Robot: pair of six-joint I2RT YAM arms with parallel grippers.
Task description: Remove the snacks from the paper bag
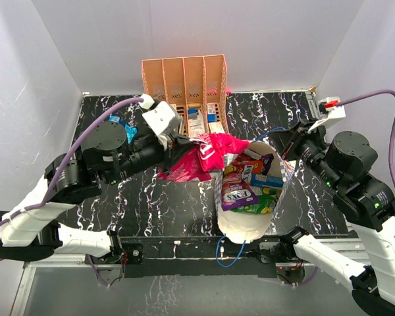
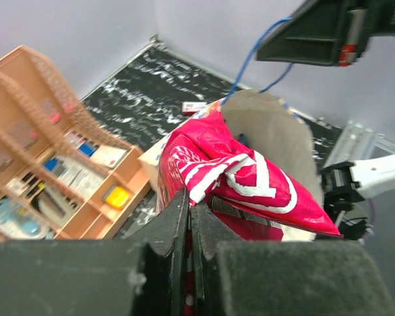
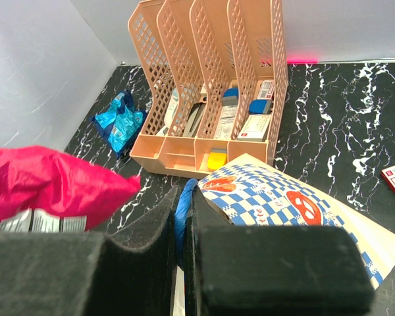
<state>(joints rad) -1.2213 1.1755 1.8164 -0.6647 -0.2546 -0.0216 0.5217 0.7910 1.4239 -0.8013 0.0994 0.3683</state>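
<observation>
- Pink packet is up in the air, pinched by one crumpled edge, hanging straight out ahead of the left gripper. Its far end droops over the near lip of the paper bag.
- The left gripper's jaws are squeezed together on that foil, with no gap showing in the wrist view.
- The paper bag sits just past the left gripper's tips with its mouth open to the overhead camera. There's plenty left inside: a purple packet on top, a green packet beside it, and more colours tucked behind.
- Over on the other side, the right gripper is clamped on the blue cord handle, jaws tight on the cord, and the bag's patterned wall lies right under it. Looks like it's anchoring the bag.
- A blue packet lies on the table behind the left wrist, near the orange organizer, so I'd call that one already out.
- My read on the step: mid-extraction, with the pink packet lifted but not set down.
- The next move calls for swinging the left gripper away from the bag mouth toward bare table on its own side, lowering, then parting the jaws. The other arm should hold the handle steady so the bag doesn't drag along.
</observation>
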